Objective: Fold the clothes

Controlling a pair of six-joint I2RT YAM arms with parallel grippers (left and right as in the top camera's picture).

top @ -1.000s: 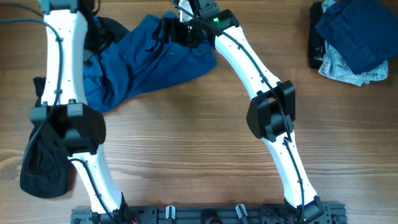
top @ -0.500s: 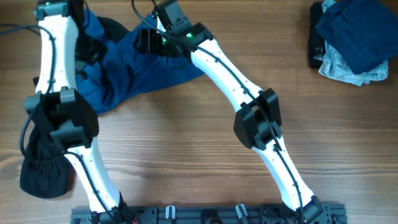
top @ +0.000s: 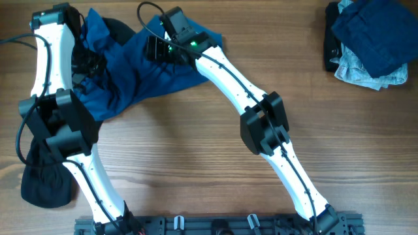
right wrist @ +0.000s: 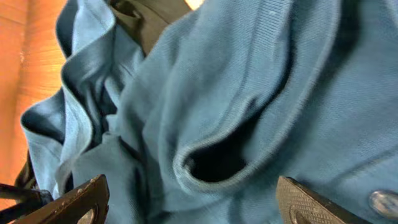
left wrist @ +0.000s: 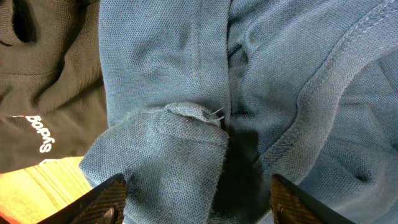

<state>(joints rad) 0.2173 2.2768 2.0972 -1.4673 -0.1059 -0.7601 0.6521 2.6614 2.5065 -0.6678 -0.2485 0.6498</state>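
**Both hands spread above the crumpled shirt, which lies straight below them**

The teal-blue shirt (top: 150, 72) sits bunched at the far left of the bench (top: 196, 143). Its long axis runs on a slant from near-left to far-right. Both arms reach over it.

The left hand (left wrist: 199, 194) hangs above the shirt's left part with its fingers spread. A folded hem edge lies between them, and nothing is pinched. The right hand (right wrist: 193, 199) is also spread, above the far-right part of the shirt. A collar fold (right wrist: 214, 158) gapes just ahead of it and a button (right wrist: 379, 202) shows beside one finger. Each hand therefore has cloth directly beneath it, and neither is clearly nearer.

A black garment (left wrist: 37, 93) with white lettering lies touching the shirt's left edge and partly under it, so a deep grasp there could catch both layers. A dark bundle (top: 42, 183) rests at the near-left corner, partly behind the left arm. The navy and pale-denim heap (top: 369, 39) lies well apart at far right and blocks nothing.
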